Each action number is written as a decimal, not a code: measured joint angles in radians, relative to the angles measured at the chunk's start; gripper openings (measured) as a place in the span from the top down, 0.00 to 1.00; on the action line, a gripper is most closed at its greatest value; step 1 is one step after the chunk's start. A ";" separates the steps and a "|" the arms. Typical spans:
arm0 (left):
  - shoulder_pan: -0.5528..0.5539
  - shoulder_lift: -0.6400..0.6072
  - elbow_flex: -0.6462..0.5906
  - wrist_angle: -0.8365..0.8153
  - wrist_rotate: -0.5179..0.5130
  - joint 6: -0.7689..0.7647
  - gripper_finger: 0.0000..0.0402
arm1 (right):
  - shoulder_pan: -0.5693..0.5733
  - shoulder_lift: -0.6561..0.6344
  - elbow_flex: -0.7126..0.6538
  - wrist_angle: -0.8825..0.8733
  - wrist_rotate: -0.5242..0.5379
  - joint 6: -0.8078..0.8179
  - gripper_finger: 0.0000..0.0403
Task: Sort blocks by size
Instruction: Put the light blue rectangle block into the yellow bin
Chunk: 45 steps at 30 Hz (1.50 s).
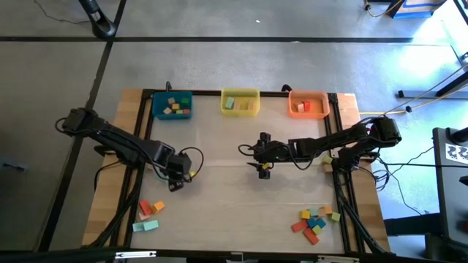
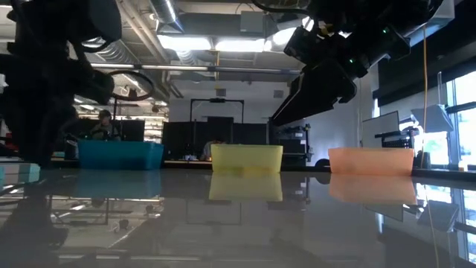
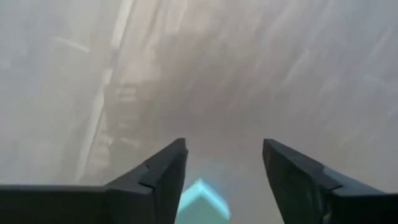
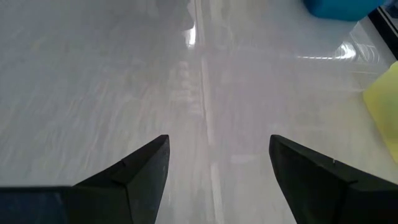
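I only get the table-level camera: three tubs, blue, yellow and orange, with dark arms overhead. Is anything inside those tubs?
Observer: Yes. From above, the blue bin, yellow bin and orange bin each hold a few blocks.
Operator: Are any blocks lying loose?
Observer: Two clusters lie on the side of the table away from the bins: the left pile and the right pile.
Operator: Is either claw holding one?
Observer: The right gripper is open and empty over bare table. The left gripper is open too, with a teal block showing low between its fingers; I cannot tell if they touch it.
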 joint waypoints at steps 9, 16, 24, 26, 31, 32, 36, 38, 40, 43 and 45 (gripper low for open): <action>-0.046 -0.009 0.000 -0.158 0.014 0.043 0.47 | 0.000 0.000 0.000 0.013 0.000 -0.001 0.32; -0.053 -0.009 0.000 -0.149 0.014 0.046 0.47 | 0.000 0.000 0.000 0.022 0.000 -0.008 0.32; -0.076 -0.009 0.000 -0.151 0.031 0.153 0.48 | 0.000 0.000 0.000 0.022 0.000 -0.009 0.32; -0.102 -0.009 0.000 -0.159 0.032 0.179 0.49 | 0.000 0.000 0.000 0.022 0.000 -0.012 0.32; -0.171 -0.003 -0.010 -0.186 -0.017 0.212 0.49 | 0.000 0.000 0.000 0.022 0.000 -0.016 0.32; -0.182 -0.003 -0.016 -0.186 -0.034 0.212 0.49 | 0.000 0.000 0.000 0.022 0.000 -0.021 0.32; -0.209 -0.002 -0.033 -0.166 -0.054 0.199 0.49 | 0.000 0.000 0.000 0.022 0.000 -0.022 0.32; -0.221 -0.002 -0.033 -0.167 -0.056 0.188 0.49 | 0.000 0.000 0.000 0.023 0.000 -0.022 0.32; -0.232 -0.002 -0.033 -0.164 -0.059 0.188 0.49 | 0.000 0.000 0.000 0.023 0.000 -0.022 0.32; -0.242 -0.002 -0.060 -0.126 -0.075 0.145 0.49 | 0.000 0.000 0.000 0.023 0.000 -0.022 0.32; -0.242 -0.003 -0.080 -0.096 -0.076 0.116 0.49 | 0.000 0.000 0.000 0.023 0.000 -0.022 0.32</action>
